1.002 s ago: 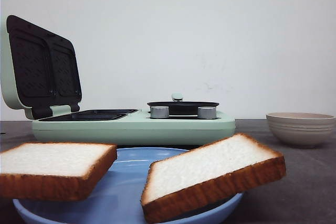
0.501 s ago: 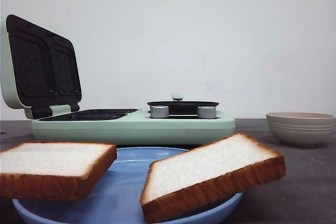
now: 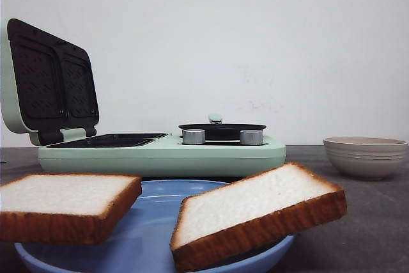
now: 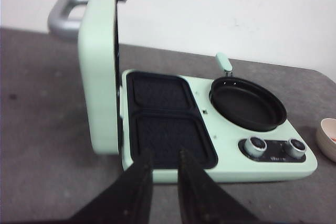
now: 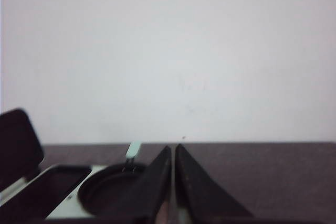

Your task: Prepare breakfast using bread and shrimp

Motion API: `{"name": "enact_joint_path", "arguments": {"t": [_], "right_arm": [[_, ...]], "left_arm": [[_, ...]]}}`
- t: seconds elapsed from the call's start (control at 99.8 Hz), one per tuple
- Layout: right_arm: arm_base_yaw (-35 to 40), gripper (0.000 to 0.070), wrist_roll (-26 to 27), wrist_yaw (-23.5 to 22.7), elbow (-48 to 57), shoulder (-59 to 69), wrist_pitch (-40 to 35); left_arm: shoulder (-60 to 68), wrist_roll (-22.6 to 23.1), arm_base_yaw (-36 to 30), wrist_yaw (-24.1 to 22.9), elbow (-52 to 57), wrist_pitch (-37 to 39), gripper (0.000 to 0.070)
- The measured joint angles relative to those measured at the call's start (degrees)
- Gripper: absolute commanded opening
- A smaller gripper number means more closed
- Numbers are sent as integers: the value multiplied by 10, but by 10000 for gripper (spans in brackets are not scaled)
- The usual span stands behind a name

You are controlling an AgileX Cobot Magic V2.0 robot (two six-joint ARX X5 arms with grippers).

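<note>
Two slices of bread sit on a blue plate (image 3: 153, 247) at the near edge of the bench (image 3: 370, 222), right in front of the camera: the left slice (image 3: 64, 202) lies nearly flat across the rim, the right slice (image 3: 255, 212) leans tilted, one edge down in the plate and the other raised. Thick, white and crusted, they look light, soft in the crumb and easy to dent, so the firmer brown crust edges seem the better place to pinch, and gently. Behind stands the green sandwich maker (image 3: 166, 151), lid (image 3: 48, 81) up, its two dark plates (image 4: 163, 124) bare, a small pan (image 4: 248, 103) beside them. The left gripper (image 4: 164, 174) hovers near its front edge, jaws slightly parted and empty; the right gripper (image 5: 172, 182) has its jaws nearly together, holding nothing. A bit of pink shrimp shows inside the bowl (image 3: 365, 156) at the right, and the plate's bottom is cut off by the frame
</note>
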Motion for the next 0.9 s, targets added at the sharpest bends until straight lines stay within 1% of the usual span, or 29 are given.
{"name": "enact_joint_path", "arguments": {"t": [0.02, 0.04, 0.12, 0.13, 0.14, 0.18, 0.21, 0.291, 0.341, 0.391, 0.611, 0.681, 0.782, 0.902], "right_arm": [[0, 90, 0, -9, 0, 0, -3], [0, 138, -1, -18, 0, 0, -6], [0, 369, 0, -49, 0, 0, -23], [0, 411, 0, -51, 0, 0, -25], [0, 425, 1, -53, 0, 0, -29], [0, 521, 6, -54, 0, 0, -45], [1, 552, 13, -54, 0, 0, -58], [1, 555, 32, -55, 0, 0, -97], [1, 554, 38, -59, 0, 0, -117], [1, 554, 43, -66, 0, 0, -129], [1, 554, 47, -89, 0, 0, -132], [1, 554, 47, -99, 0, 0, -133], [1, 553, 47, -114, 0, 0, -139], [1, 553, 47, -131, 0, 0, -145]], "left_arm": [[0, 1, -1, 1, 0, -3, 265], [-2, 1, -3, 1, 0, -7, 284], [-4, -6, -10, 2, 0, -29, 289], [-3, -9, -10, 2, 0, -33, 289], [-3, -11, -11, 2, 0, -37, 290], [1, -20, -13, 2, 0, -56, 305], [7, -28, -14, 4, 0, -70, 331], [31, -44, -17, 6, 0, -108, 401], [50, -52, -17, 9, 0, -128, 404], [72, -62, -17, 24, 0, -141, 404], [191, -102, -17, 138, 0, -150, 405], [233, -110, -17, 161, 0, -150, 406], [279, -116, -15, 193, 0, -150, 407], [332, -111, -7, 261, 0, -150, 407]]}}
